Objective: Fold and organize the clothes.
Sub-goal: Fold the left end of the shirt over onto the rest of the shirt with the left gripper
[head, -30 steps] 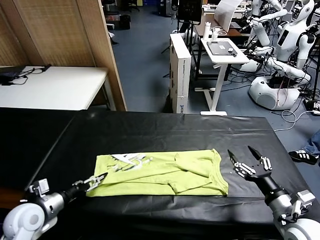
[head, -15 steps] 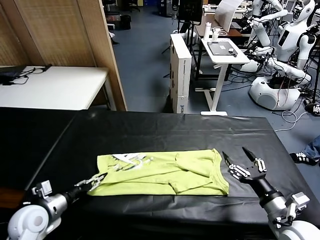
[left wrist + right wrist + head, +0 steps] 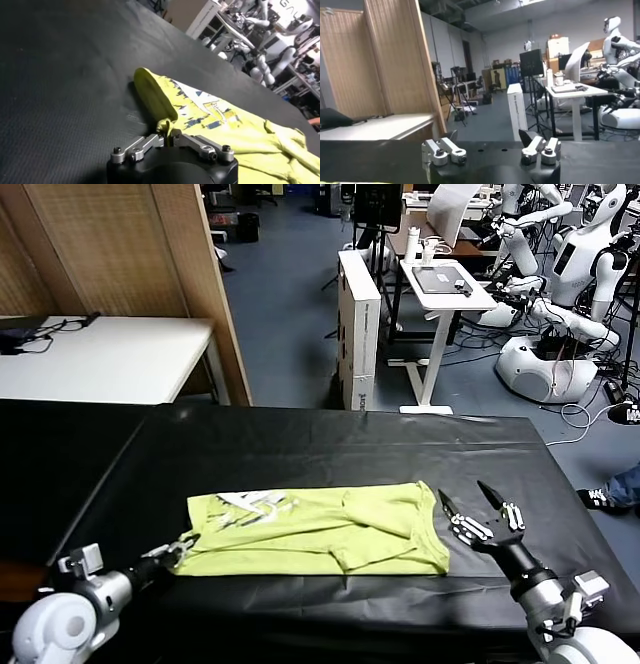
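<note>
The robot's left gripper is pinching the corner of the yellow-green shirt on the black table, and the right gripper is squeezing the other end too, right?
Not quite. The right gripper is open and holds nothing; it sits just past the T-shirt at its right end, as the head view shows. The rest is right: the left gripper is pinching the shirt's near left corner on the black table.

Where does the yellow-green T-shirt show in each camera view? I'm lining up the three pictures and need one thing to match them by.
Head view: the T-shirt lies flat, centre of the black table, between the left gripper and right gripper.
Left wrist view: the T-shirt spreads away from the gripper, which pinches its near corner.
Right wrist view: no clear sight of it.
Shared landmark: the white desk behind.
</note>
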Controlling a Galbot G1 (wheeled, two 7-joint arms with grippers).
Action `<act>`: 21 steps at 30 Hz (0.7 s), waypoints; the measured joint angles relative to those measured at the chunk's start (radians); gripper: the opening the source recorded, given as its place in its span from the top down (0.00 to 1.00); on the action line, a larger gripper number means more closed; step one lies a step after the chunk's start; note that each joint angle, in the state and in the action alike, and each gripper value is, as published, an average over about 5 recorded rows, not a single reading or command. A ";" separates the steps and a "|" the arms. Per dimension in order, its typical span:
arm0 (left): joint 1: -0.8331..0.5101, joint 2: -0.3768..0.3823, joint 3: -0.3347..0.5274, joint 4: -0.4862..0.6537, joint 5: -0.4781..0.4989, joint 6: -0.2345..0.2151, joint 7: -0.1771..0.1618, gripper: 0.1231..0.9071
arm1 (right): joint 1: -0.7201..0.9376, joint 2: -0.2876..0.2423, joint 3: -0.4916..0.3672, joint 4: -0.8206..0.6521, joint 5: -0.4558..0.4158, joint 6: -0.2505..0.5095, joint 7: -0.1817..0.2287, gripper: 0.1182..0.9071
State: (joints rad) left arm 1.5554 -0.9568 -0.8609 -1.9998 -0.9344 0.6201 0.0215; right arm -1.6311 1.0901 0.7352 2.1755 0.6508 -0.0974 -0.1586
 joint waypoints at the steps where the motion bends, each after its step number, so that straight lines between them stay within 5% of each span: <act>1: 0.009 0.009 -0.018 -0.006 0.009 -0.006 -0.003 0.91 | 0.003 0.002 -0.004 -0.003 -0.003 0.000 0.001 0.00; 11: 0.065 0.000 -0.116 -0.116 -0.065 0.016 -0.083 0.91 | -0.005 0.027 -0.017 -0.008 -0.054 -0.001 0.007 0.00; 15: 0.035 -0.056 -0.048 -0.184 -0.073 0.039 -0.117 0.91 | -0.027 0.045 0.000 0.003 -0.086 -0.002 0.007 0.00; 21: -0.041 -0.149 0.134 -0.220 -0.024 0.036 -0.125 0.91 | -0.071 0.080 0.025 0.007 -0.153 0.003 0.006 0.00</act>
State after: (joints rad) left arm 1.5146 -1.1060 -0.7265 -2.2194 -0.9581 0.6563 -0.1035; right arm -1.7019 1.1702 0.7604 2.1825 0.4977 -0.0947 -0.1531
